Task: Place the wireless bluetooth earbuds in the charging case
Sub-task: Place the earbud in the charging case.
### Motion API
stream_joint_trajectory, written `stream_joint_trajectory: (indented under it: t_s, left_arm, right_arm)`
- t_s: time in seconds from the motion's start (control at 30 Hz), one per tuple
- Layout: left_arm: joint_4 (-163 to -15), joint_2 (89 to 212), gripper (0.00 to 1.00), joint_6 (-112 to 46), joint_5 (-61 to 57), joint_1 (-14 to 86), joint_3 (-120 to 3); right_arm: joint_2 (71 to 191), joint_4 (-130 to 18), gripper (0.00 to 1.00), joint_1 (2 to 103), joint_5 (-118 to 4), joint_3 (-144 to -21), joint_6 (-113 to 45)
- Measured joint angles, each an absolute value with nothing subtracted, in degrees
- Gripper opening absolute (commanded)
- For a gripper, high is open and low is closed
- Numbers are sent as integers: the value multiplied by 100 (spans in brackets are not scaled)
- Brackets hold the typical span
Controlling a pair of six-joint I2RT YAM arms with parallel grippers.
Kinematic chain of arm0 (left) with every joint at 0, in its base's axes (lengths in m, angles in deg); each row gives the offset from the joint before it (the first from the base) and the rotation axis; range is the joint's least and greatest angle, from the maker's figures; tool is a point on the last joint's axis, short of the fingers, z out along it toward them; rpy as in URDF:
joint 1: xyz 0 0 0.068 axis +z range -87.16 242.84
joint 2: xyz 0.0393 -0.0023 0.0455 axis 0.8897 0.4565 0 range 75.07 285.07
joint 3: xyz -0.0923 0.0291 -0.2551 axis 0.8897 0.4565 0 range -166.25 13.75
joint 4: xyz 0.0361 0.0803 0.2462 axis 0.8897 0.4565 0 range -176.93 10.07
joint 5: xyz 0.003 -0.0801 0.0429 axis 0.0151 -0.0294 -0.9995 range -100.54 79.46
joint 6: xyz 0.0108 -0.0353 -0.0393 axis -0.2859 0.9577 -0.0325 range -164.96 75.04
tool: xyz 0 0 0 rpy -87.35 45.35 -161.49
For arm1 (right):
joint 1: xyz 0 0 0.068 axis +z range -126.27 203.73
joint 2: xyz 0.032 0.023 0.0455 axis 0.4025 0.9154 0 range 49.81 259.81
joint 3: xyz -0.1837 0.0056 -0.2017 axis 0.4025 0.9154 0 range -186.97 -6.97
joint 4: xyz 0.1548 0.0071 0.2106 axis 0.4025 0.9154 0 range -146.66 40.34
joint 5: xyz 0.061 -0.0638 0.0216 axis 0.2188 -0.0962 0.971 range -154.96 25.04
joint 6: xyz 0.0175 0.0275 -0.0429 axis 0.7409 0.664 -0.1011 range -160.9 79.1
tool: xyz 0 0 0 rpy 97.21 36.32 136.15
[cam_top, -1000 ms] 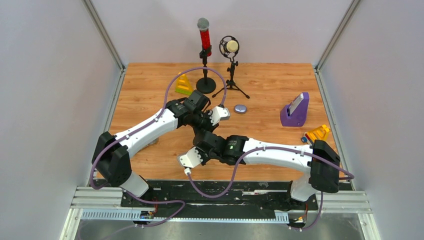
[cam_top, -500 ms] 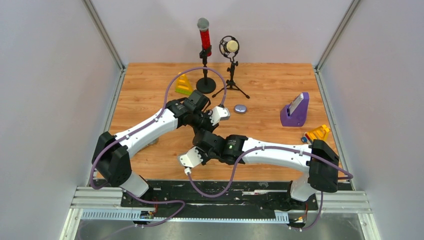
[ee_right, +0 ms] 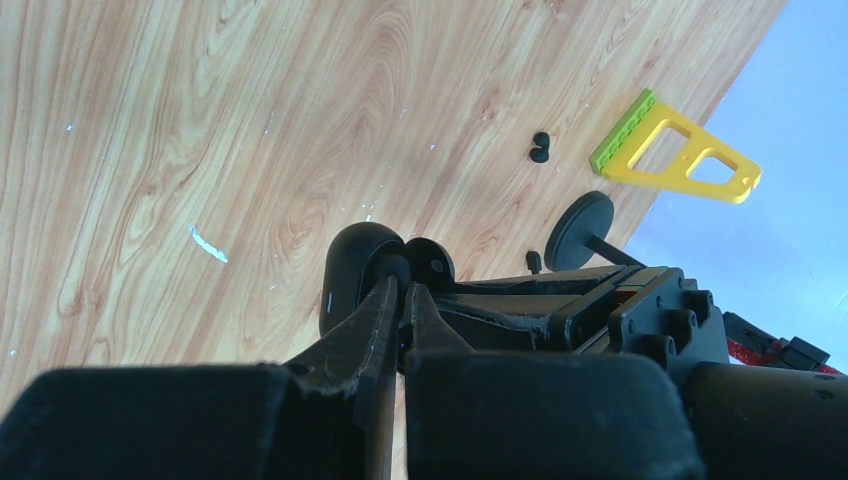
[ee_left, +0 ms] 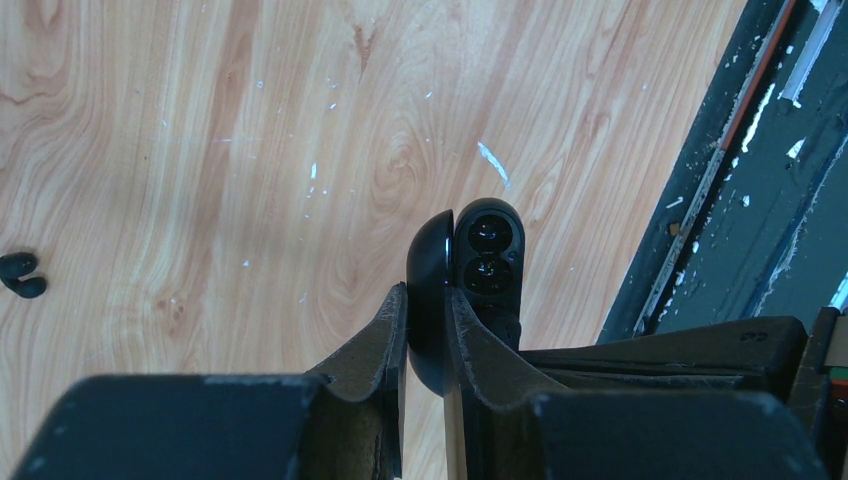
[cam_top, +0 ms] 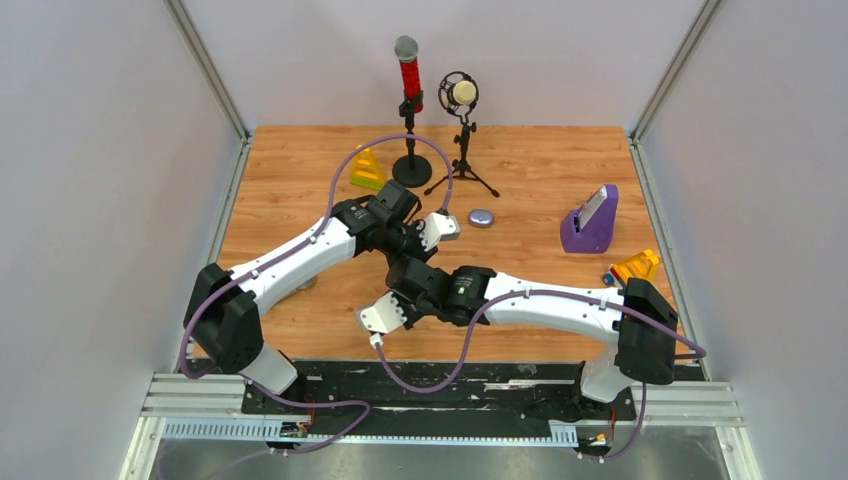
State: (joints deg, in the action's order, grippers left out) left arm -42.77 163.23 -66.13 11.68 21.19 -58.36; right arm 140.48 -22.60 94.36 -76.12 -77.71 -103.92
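A black charging case (ee_left: pixel 488 250) hangs open above the table, held between both grippers. Its two round wells face the left wrist camera and look dark. My left gripper (ee_left: pixel 425 292) is shut on the rounded lid (ee_left: pixel 430 262). My right gripper (ee_right: pixel 402 285) is shut on the other half of the case (ee_right: pixel 352 272). In the top view the two grippers meet at mid-table, the left (cam_top: pixel 402 246) one behind and the right (cam_top: pixel 406 270) one in front. A pair of black earbuds (ee_left: pixel 20 276) lies on the wood, apart from both grippers; the right wrist view shows the earbuds (ee_right: pixel 540 147) near a yellow triangle.
A yellow and green triangle piece (cam_top: pixel 366 168) lies at the back left. Beside it stand a red microphone (cam_top: pixel 409 75) on a round base and a small microphone (cam_top: pixel 461 94) on a tripod. A grey oval case (cam_top: pixel 481 217), a purple stand (cam_top: pixel 590 222) and an orange piece (cam_top: pixel 636 266) lie to the right.
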Motion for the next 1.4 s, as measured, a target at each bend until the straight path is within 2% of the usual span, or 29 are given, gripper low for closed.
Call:
stream_joint_trajectory:
  t_s: [0.77,0.93,1.4]
  left_arm:
    - [-4248,16290,21,-6613,1137,2119,-5836]
    - [-4240,16286,21,-6613,1131,2119,-5836]
    - [-4261,16190,21,-6613,1137,2119,-5828]
  right_arm:
    - [14146,-1958,3,9417,-7385,-7985,-10333]
    - [14166,-1956,13,9415,-7385,-8016,-10322]
    - [14247,-2002,13,9377,-7367,-8053,-10313]
